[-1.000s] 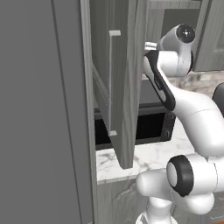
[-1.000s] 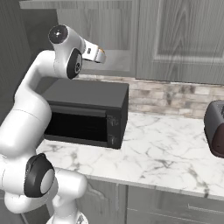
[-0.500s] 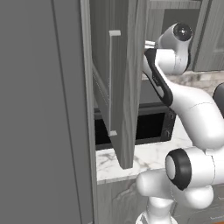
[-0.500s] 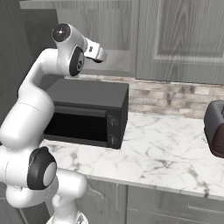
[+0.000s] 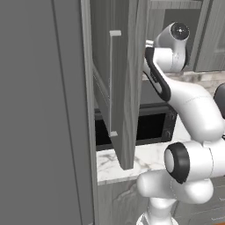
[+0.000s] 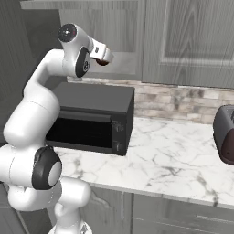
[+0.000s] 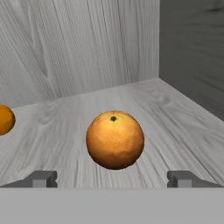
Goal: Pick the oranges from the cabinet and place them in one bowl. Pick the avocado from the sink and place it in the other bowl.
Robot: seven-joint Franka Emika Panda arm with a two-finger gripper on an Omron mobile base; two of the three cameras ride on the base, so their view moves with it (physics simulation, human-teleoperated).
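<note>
1. The fingers stand wide open and hold nothing.
2. One orange sits on the cabinet shelf, between the fingers.
3. A second orange lies further left.

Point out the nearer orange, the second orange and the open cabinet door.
nearer orange (image 7: 115,140), hand view, middle of its skin
second orange (image 7: 5,119), hand view, visible part at the edge
cabinet door (image 5: 125,88), left base view, its face
</note>
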